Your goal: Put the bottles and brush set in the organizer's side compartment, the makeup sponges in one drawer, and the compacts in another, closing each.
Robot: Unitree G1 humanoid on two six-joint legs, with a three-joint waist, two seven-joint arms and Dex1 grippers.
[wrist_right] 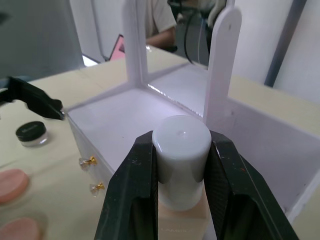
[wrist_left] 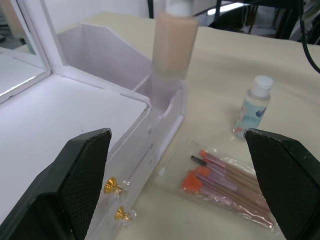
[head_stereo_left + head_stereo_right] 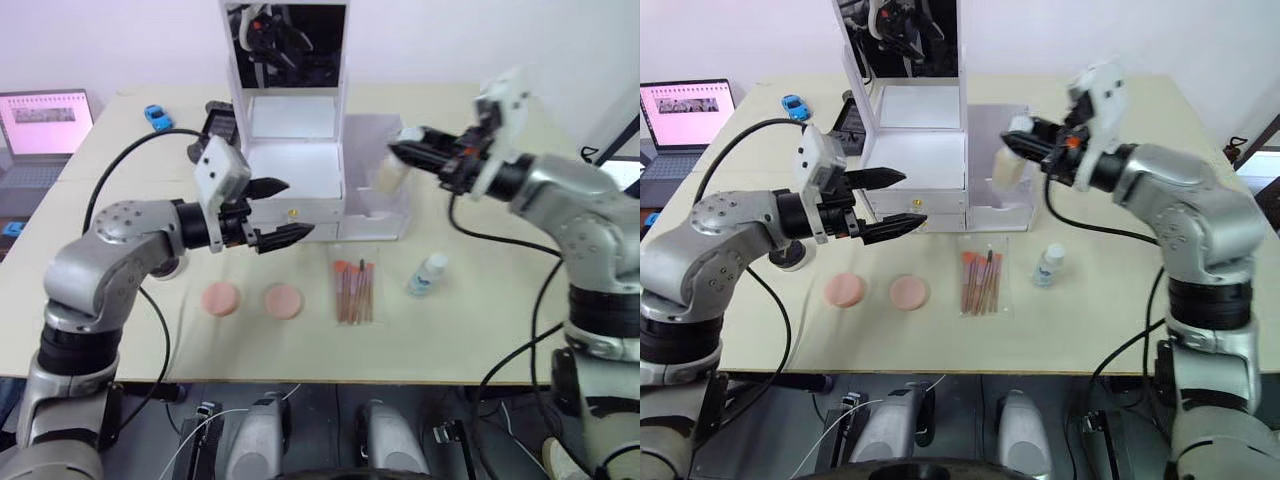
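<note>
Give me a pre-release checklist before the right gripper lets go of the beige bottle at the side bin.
1. Right gripper clamped on the beige bottle by its white cap: ok.
2. Bottle over the side compartment: ok, base inside its walls: not yet.
3. Bottle resting on the bin floor: not yet.
4. Left gripper open and apart from the bin, near the drawer knobs: ok.
5. Clear bottle and brush set waiting on the table: ok.
</note>
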